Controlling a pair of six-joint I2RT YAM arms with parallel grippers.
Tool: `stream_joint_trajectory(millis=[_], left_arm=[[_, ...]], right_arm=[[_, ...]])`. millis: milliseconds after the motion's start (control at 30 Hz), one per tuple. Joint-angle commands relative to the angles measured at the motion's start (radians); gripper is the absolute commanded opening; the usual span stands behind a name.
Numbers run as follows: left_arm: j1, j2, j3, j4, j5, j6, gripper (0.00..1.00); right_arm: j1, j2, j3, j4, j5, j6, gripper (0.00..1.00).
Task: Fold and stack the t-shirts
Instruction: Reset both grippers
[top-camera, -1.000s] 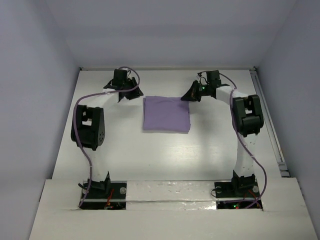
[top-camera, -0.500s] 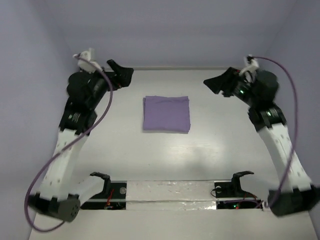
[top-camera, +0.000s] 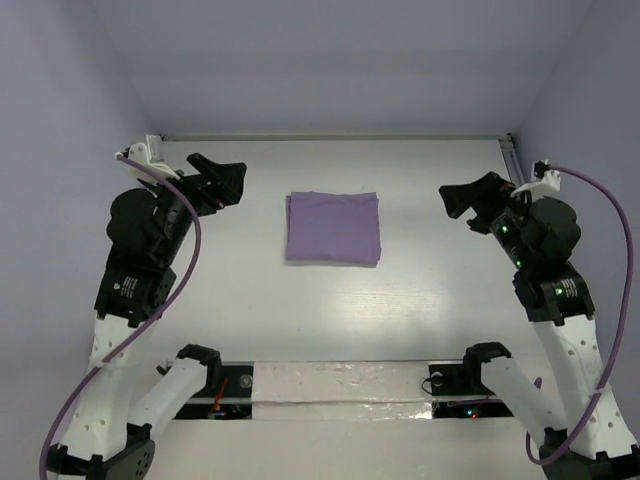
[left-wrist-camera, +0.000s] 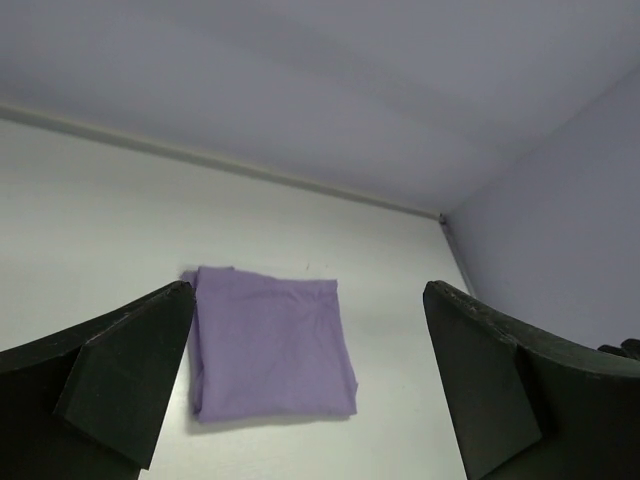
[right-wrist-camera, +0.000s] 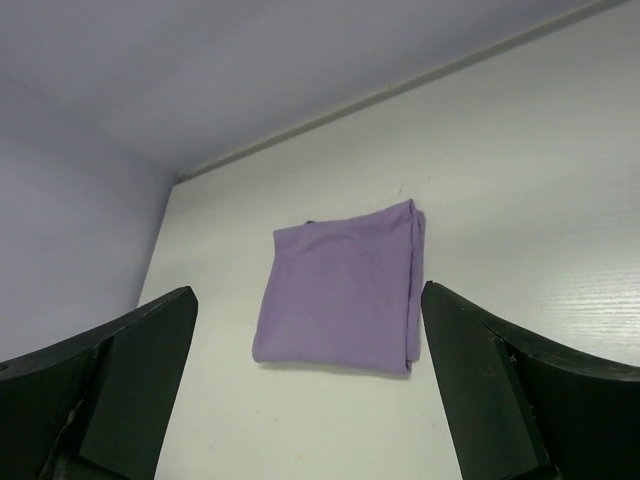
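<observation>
**Folded shirt lies alone between two open hands**

The lavender t-shirt (top-camera: 333, 228) lies flat on the white bench (top-camera: 330, 320), folded into a neat, nearly square packet. It sits mid-bench, a little toward the far wall, its edges roughly square to the bench sides. In the right wrist view, layered folds show along one side edge of the packet.

The left hand (top-camera: 236, 182) hangs above the bench to the left of the shirt, well apart from it and pointing toward it. Its jaws are spread wide with nothing between them. The left wrist view shows the two dark fingers (left-wrist-camera: 120, 370) far apart, with the shirt on the bench beyond the gap.

The right hand (top-camera: 455, 205) mirrors it on the other side, also clear of the cloth and aimed at it. Its jaws gape wide as well and grip nothing. Its fingers (right-wrist-camera: 110, 380) frame the shirt from a distance in its own wrist view.
</observation>
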Motion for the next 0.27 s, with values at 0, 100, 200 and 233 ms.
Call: stream_joint_trajectory(millis=[0,100,200,233], left_arm=[[0.004,-0.023,-0.024,0.011,0.004,-0.015,0.99],[0.004,-0.023,-0.031,0.022,0.019,-0.015,0.99],[0.004,-0.017,-0.025,0.013,0.019,-0.016,0.99],[0.004,-0.016,-0.020,0.010,0.022,-0.016,0.99]], right_arm=[[-0.007,-0.003,0.032,-0.020,0.013,-0.004,1.00],[-0.007,0.000,0.049,-0.016,-0.001,-0.004,1.00],[-0.007,0.005,0.085,-0.025,0.004,-0.016,1.00],[-0.007,0.008,0.094,-0.029,0.004,-0.017,1.00]])
